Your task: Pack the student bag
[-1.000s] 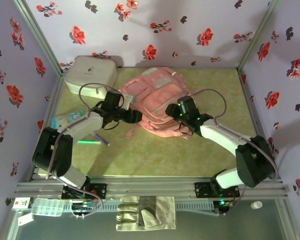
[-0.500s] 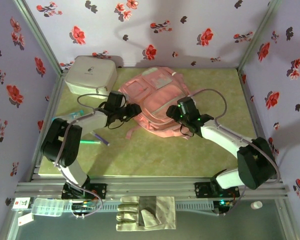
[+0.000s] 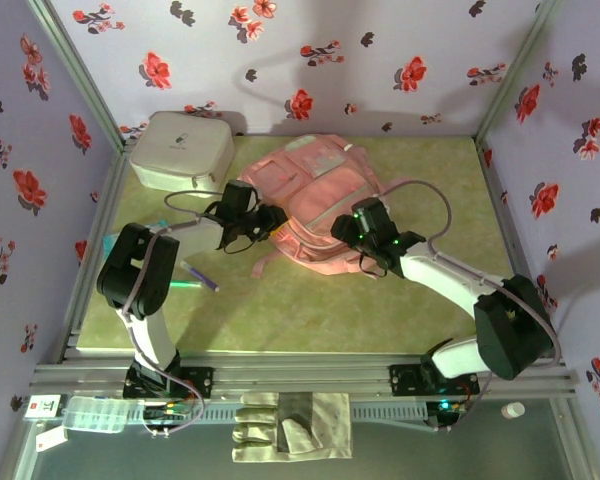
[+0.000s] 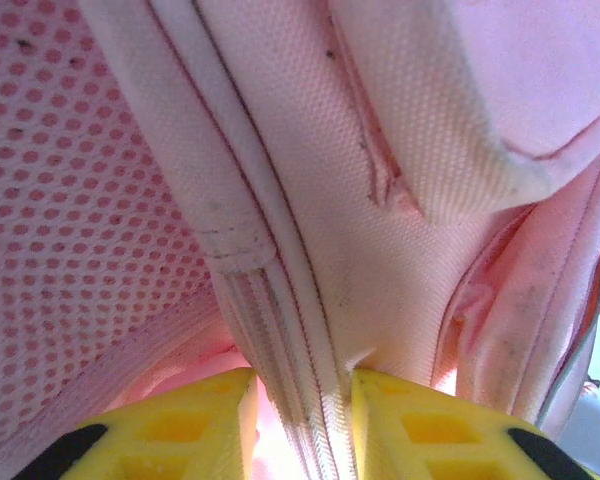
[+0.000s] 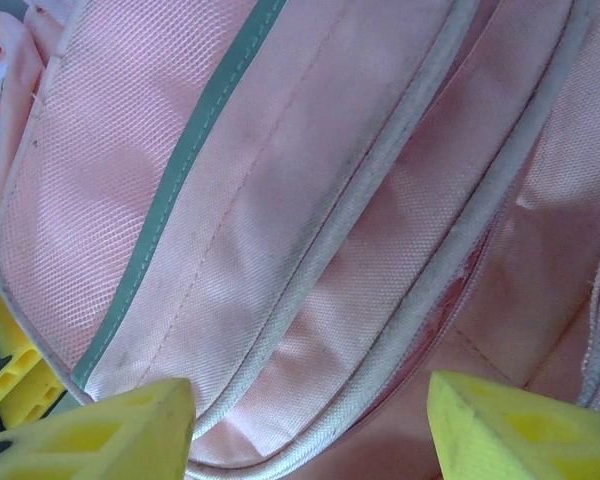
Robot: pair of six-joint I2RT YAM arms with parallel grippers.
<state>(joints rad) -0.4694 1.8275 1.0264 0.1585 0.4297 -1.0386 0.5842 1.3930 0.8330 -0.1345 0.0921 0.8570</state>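
My left gripper (image 4: 302, 402) is closing on a side seam of the student bag (image 3: 310, 190); my right gripper (image 5: 305, 410) gapes wide at its near edge.

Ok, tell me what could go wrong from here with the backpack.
The left gripper is closing on only a narrow ribbed strap of the pink backpack; a pull may slip it free. The right gripper stands open over a piped edge, so closing could catch just loose fabric.

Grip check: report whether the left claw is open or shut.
Partly open: the left claw is closing on a seam of the student bag between its fingers.
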